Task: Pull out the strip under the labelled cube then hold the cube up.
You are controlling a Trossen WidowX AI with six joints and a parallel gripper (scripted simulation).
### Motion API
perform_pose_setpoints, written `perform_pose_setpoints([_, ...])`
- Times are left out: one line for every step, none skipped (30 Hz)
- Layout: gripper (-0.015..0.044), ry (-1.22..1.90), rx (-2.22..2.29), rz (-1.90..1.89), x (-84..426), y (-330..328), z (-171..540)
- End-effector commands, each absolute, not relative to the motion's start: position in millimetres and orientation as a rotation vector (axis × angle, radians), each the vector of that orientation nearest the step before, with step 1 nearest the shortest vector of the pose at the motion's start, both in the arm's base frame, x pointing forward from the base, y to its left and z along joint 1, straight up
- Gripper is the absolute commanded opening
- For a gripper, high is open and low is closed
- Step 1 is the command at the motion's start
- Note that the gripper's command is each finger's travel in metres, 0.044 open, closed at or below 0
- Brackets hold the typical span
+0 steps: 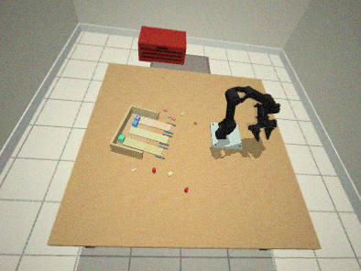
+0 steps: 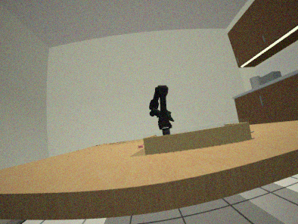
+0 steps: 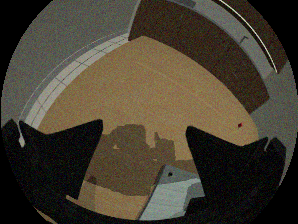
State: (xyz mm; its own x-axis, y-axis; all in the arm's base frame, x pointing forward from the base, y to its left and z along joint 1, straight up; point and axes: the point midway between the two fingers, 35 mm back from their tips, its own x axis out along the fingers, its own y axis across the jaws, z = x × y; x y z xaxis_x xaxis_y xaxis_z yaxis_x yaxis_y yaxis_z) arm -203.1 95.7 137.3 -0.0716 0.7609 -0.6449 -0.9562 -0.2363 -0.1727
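Observation:
A three-sided wooden tray [image 1: 120,129] [image 2: 197,141] stands left of the arm, its open side toward the arm. In it lie a pinkish strip [image 1: 156,124] and two pale yellow strips [image 1: 148,135] [image 1: 143,147], with dark pieces at their ends near the arm. A blue cube [image 1: 135,124] and a paler bluish cube [image 1: 136,117] sit close together at the pinkish strip's far end. A green cube [image 1: 121,138] sits at the far end of the lowest yellow strip. No label is readable. My gripper [image 1: 263,138] [image 3: 145,128] is open and empty, beyond the base, away from the tray.
The arm's pale base plate [image 1: 234,130] [image 3: 167,200] stands between gripper and tray. Two red bits [image 1: 154,170] [image 1: 186,189] and pale bits [image 1: 169,174] [image 1: 134,170] lie in front of the tray; small pink bits [image 1: 165,110] [image 1: 173,119] lie behind it. A red chest [image 1: 162,43] stands beyond the table.

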Motion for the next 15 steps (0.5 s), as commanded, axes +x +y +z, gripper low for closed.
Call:
perform_pose_setpoints([0.0400, 0.347, -0.757, 1.670, -204, 94, 137])
perform_pose_setpoints([0.0400, 0.341, -0.774, 1.698, -207, 88, 137])
perform_pose_setpoints([0.0400, 0.330, -0.802, 1.745, -211, 79, 136])
perform_pose_setpoints([0.0400, 0.316, -0.836, 1.802, -216, 67, 135])
perform_pose_setpoints([0.0400, 0.300, -0.870, 1.859, -219, 55, 134])
perform_pose_setpoints([0.0400, 0.282, -0.905, 1.916, -223, 42, 133])
perform_pose_setpoints([0.0400, 0.263, -0.939, 1.974, -225, 29, 132])
perform_pose_setpoints([0.0400, 0.242, -0.974, 2.031, -227, 17, 132])
perform_pose_setpoints([0.0400, 0.220, -1.008, 2.089, -229, 4, 131])
perform_pose_setpoints([0.0400, 0.196, -1.043, 2.146, -229, -9, 131])
perform_pose_setpoints([0.0400, 0.173, -1.075, 2.205, -229, -23, 130])
perform_pose_setpoints([0.0400, 0.149, -1.107, 2.264, -229, -37, 130])
perform_pose_setpoints([0.0400, 0.123, -1.138, 2.323, -227, -51, 130])
perform_pose_setpoints([0.0400, 0.096, -1.170, 2.381, -225, -65, 130])
perform_pose_setpoints([0.0400, 0.067, -1.202, 2.440, -222, -78, 130])
